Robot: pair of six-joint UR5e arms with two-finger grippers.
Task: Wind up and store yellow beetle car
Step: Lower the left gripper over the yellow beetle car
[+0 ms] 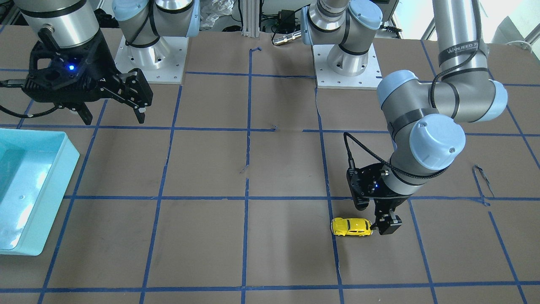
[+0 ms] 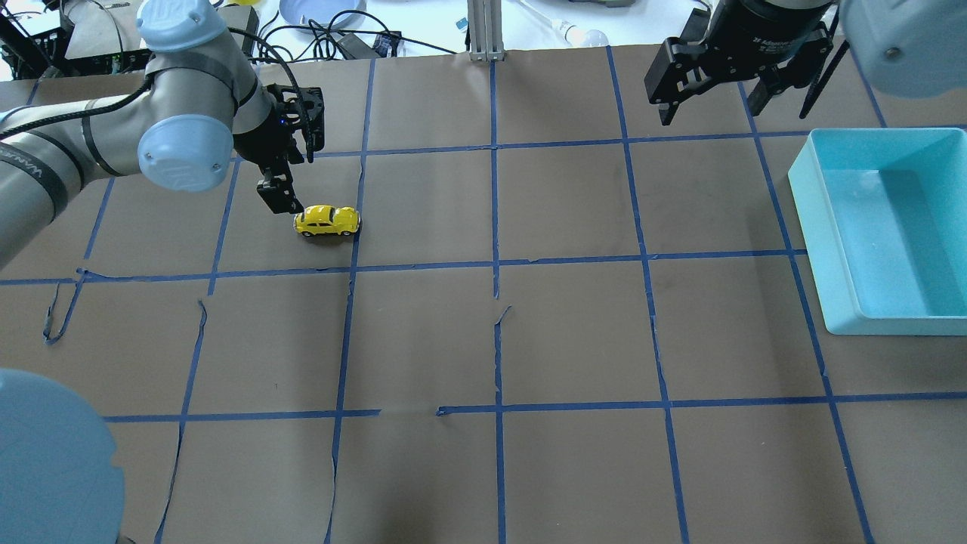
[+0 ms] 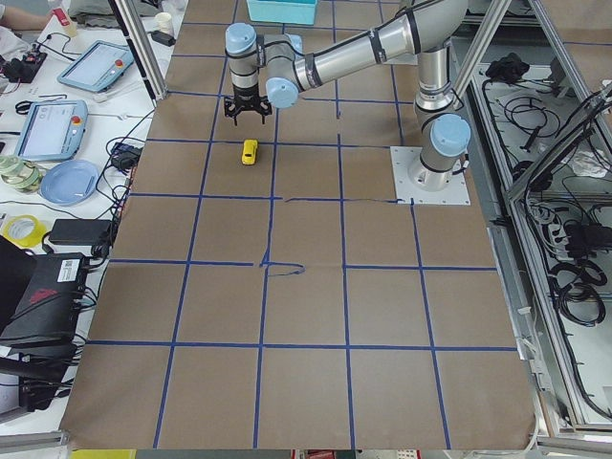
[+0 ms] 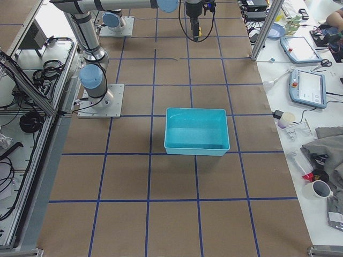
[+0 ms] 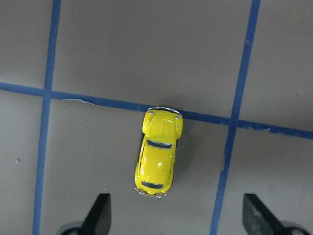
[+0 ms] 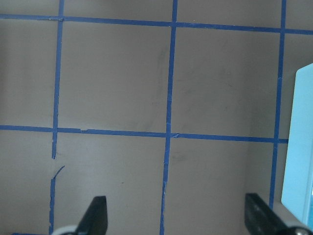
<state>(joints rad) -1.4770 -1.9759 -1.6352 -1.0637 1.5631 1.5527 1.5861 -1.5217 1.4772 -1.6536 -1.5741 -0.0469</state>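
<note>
Yellow beetle car (image 5: 157,152) beside left gripper (image 5: 177,214)

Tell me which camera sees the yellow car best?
The left wrist view: the yellow beetle car sits centred and large, windows clear. Overhead and front views show it small, exterior left tiny; the other two miss it.

"What sort of place is this?"

"A robotics lab. Two industrial arms (image 1: 438,101) are bolted through metal plates (image 1: 367,80) to a worktop (image 2: 574,332) papered brown and gridded with blue tape (image 2: 494,219)."

"And around it?"

"Teach pendants (image 3: 46,129) lie to one side and coiled cables (image 3: 574,277) to the other. An aluminium frame (image 3: 136,48) stands at the edge."
</note>
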